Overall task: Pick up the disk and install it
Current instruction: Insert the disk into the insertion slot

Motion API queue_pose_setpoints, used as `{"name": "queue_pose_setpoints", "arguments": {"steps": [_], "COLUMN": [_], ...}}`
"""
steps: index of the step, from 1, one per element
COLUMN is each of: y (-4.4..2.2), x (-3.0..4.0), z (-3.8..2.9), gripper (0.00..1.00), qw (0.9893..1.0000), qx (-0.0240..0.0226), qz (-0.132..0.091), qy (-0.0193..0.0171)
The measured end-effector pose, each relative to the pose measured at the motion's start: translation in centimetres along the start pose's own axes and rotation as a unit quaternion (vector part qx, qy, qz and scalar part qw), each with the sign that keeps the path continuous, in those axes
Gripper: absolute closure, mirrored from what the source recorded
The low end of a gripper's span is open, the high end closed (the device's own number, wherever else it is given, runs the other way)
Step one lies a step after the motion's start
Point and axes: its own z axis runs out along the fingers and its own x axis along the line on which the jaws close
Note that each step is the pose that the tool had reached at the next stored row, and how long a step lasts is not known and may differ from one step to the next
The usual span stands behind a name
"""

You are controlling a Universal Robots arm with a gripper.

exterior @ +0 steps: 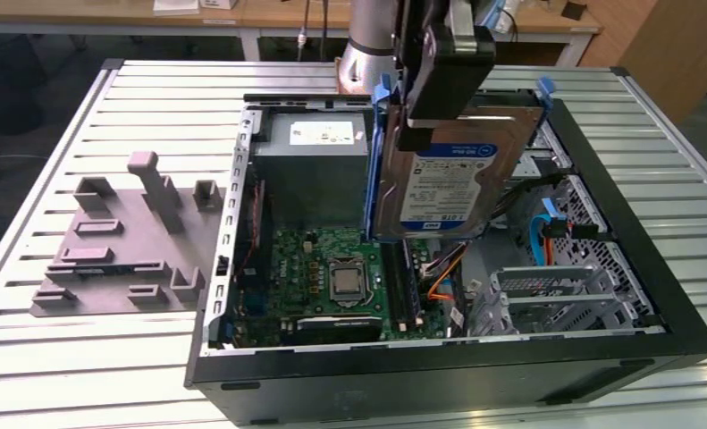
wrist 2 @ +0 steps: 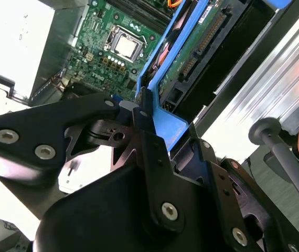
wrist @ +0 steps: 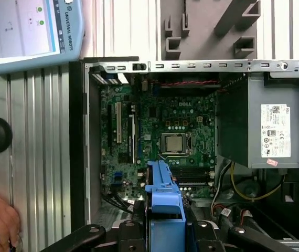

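Your pincer (exterior: 439, 121) grips the disk (exterior: 455, 183) upright above the case (exterior: 449, 375); mid-carry; seating it wants careful alignment.

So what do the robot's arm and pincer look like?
The arm is a round, silvery-grey tube. The pincer is black, made of chunky hinged bars dotted with shiny silver screws.

The disk (exterior: 455, 183) is silver, blue-framed, white-and-blue labelled; the motherboard (exterior: 324, 268) green.
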Motion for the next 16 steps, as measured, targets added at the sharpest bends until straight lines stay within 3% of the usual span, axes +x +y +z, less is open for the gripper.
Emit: {"name": "queue_pose_setpoints", "arguments": {"steps": [11, 16], "y": [-0.43, -1.08], "x": [0.93, 1.11], "z": [0.30, 0.52], "gripper": [0.64, 0.64], "qw": [1.0000, 1.0000], "qx": [-0.0001, -0.0001], "qz": [0.006, 0.006], "qy": [-0.0001, 0.0001]}}
